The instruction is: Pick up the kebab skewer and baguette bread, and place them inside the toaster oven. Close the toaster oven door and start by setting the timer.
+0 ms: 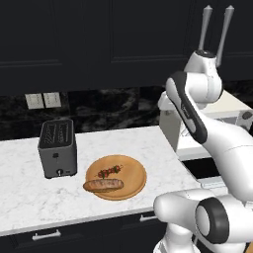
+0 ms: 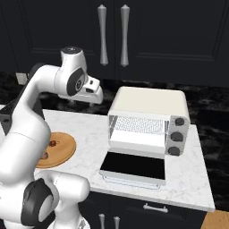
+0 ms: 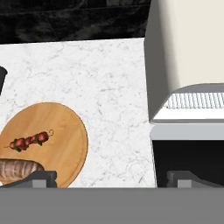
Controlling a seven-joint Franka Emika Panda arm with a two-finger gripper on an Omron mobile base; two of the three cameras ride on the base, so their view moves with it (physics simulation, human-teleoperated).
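The kebab skewer (image 1: 109,171) (image 3: 28,140) lies on a round wooden board (image 1: 133,180), with the baguette bread (image 1: 103,185) (image 3: 17,168) just in front of it. To the right stands the cream toaster oven (image 2: 147,107) (image 3: 192,43). The toaster oven door (image 2: 134,166) (image 3: 188,157) is folded down flat, baring the wire rack (image 2: 138,125). My gripper (image 3: 112,180) hovers high over the counter between board and oven. It is open and empty, with the fingertips (image 3: 37,178) far apart.
A dark grey slot toaster (image 1: 58,147) stands left of the board. Dark knobs (image 2: 177,136) line the oven's right side. Dark upper cabinets with long handles (image 2: 113,36) hang above. White marble counter (image 3: 109,87) lies bare between board and oven.
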